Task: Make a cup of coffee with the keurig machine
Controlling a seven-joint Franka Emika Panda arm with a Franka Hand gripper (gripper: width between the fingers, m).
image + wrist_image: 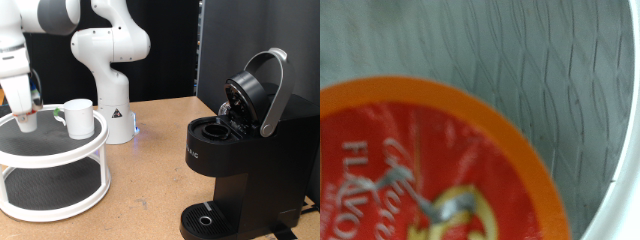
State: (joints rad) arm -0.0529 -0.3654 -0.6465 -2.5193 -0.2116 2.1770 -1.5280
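The keurig machine [240,160] stands at the exterior view's right, black and boxy, with its silver-rimmed lid [262,90] hinged up and the pod chamber [213,130] exposed. The white cup [79,117] sits on the top tier of a round white stand [60,152] at the left. My gripper [27,122] reaches down onto that tier just left of the cup. A pod with an orange rim and red printed top [420,170] fills much of the wrist view, very close, held in my gripper above the grey mat [540,70]. My fingers do not show in the wrist view.
The stand has a lower tier [50,190] with a dark mat. The white arm base [112,60] rises behind the stand. A round drip tray [205,220] sits at the machine's foot. The wooden table [145,190] lies between stand and machine.
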